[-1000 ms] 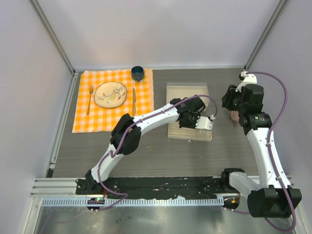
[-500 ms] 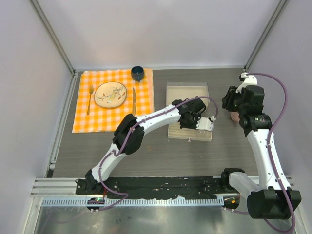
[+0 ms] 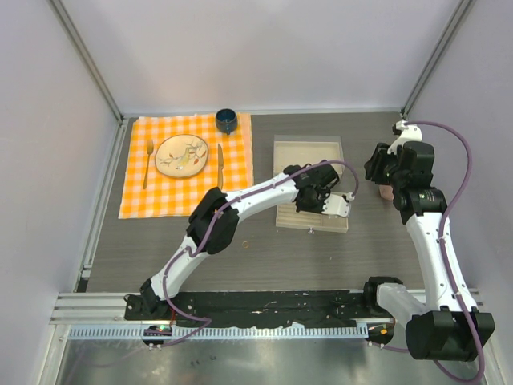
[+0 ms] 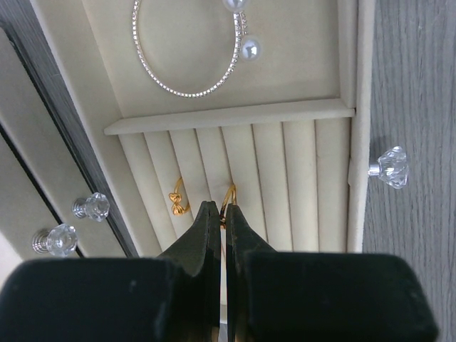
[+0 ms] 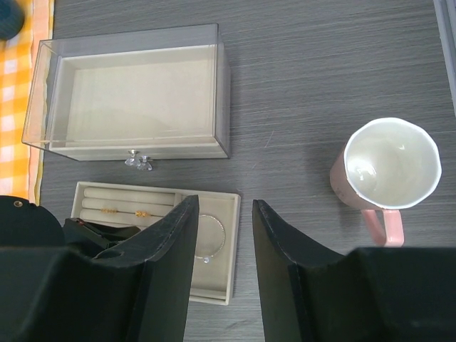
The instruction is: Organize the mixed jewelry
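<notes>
— Over the tray [image 3: 292, 218], centre of the overhead frame, what moved?
— Little; the left arm's elbow has crept rightward; the left hand [image 4: 221, 209] stays clenched on a gold ring [image 4: 229, 192] at the padded slots, lower middle of its own view.
— Nearly seated, then?
— I'd judge so; letting go comes next; the right hand [image 5: 221, 242] hangs released, empty; one loose ring [image 3: 246, 243] waits on the counter [image 3: 160, 249], lower centre.

pink mug [image 5: 392, 164] stands upright, plate [image 3: 182, 156] lies on checked cloth [image 3: 160, 196].
</notes>
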Available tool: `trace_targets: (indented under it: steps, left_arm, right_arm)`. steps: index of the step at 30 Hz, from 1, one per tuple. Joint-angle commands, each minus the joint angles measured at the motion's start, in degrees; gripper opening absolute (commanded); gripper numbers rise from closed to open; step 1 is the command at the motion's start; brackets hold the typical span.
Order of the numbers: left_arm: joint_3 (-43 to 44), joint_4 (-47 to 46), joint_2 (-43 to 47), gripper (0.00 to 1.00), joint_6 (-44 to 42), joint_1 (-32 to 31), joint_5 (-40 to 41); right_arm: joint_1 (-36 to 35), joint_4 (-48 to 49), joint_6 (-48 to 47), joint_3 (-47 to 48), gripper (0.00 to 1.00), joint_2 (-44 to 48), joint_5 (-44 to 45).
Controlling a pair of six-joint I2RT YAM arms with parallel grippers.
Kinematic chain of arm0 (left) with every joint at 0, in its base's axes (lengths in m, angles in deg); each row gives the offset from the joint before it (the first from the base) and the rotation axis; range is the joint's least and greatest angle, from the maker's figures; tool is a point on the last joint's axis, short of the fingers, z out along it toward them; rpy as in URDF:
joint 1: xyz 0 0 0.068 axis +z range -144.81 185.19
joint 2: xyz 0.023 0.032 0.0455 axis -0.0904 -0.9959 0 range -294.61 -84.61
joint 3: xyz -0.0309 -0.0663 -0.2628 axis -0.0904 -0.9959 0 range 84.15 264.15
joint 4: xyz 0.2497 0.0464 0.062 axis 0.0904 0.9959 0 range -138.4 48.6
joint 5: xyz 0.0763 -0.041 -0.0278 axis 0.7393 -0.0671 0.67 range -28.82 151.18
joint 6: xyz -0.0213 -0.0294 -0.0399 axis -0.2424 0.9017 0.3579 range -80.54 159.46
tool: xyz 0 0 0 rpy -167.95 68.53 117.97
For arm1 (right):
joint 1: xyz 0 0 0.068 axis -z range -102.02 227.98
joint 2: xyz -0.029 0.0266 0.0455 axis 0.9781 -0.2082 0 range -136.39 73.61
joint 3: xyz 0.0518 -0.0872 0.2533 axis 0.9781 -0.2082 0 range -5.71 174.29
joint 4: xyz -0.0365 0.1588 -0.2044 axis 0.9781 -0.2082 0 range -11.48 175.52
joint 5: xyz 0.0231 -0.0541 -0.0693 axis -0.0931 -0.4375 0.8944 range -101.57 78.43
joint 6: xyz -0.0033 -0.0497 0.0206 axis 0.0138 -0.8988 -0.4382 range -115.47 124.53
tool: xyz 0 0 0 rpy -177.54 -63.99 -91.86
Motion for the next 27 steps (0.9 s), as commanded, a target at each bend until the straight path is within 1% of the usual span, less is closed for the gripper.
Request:
trace_targets:
  steps: [1, 25, 27]
  left_arm:
    - [1.3, -1.1, -1.0, 0.0, 0.8, -0.4, 1.1]
    - [0.3, -1.8, -2.9, 0.0, 2.4, -1.9, 5.1]
    - [0.1, -2.2, -2.4, 0.06, 2.8, -1.9, 5.4]
  right_arm:
    - [0.2, 1.0, -0.5, 0.0, 0.42, 1.5, -0.8]
    - [0.5, 1.0, -0.6, -0.7, 0.42, 2.1, -1.6]
    - [0.6, 1.0, -0.6, -0.7, 0.42, 2.4, -1.7]
